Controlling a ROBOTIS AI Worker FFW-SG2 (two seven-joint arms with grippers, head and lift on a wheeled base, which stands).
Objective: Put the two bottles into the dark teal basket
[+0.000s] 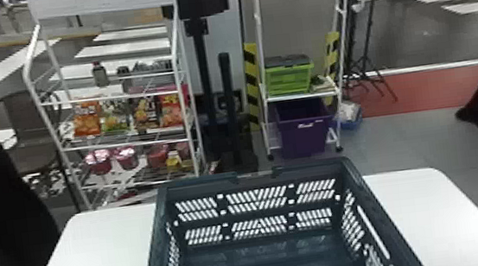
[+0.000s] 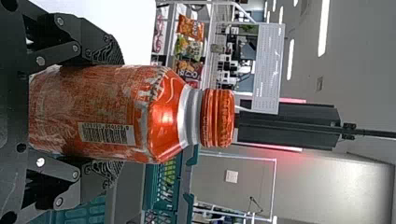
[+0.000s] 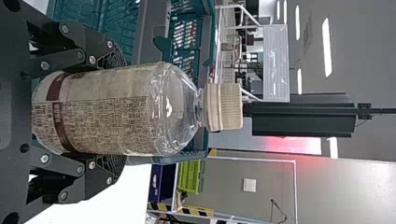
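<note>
The dark teal basket (image 1: 261, 251) stands on the white table in the head view, its inside visible down to the bare floor. In the left wrist view my left gripper (image 2: 109, 114) is shut on an orange bottle (image 2: 163, 116) with an orange cap, with part of the basket (image 2: 161, 186) behind it. In the right wrist view my right gripper (image 3: 112, 109) is shut on a clear bottle (image 3: 180, 109) with a beige label and cap; the basket (image 3: 161, 28) shows beyond it.
White table (image 1: 104, 247) surface extends on both sides of the basket. Behind it stand a snack rack (image 1: 126, 142), a second rack with a green crate (image 1: 288, 78) and a purple bin (image 1: 303, 131). A person stands at the far left, away from the basket.
</note>
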